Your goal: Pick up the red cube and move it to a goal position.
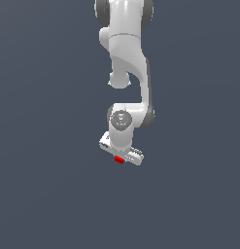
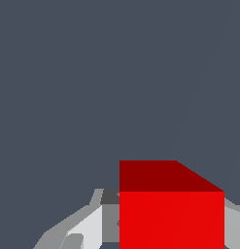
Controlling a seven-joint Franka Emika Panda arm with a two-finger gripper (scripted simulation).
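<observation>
Slippage is the main risk from here: the red cube (image 1: pixel 119 159) is tiny against the hand (image 1: pixel 122 156), and in the exterior view it peeks out at the lower edge of the white hand, so the hold may be only on part of its sides. A quick swing or a sharp stop on the way to the goal could let it twist or drop out. No goal marker shows in either view, so stopping in the wrong spot is a second risk I would keep in mind.

In the wrist view the red cube (image 2: pixel 171 214) fills the space between the fingers (image 2: pixel 87 228), with grey finger surfaces showing close on both sides of it. I read the hand (image 2: pixel 170 228) as closed down to the cube's width and grasping it, though the contact faces themselves are hidden behind the cube, so how firm the hold is cannot be told.

The cube sits in the hand below the arm's wrist, near the middle of the exterior view. The flat grey background gives no shadow or edge, so whether it is lifted clear of the counter is unclear.
</observation>
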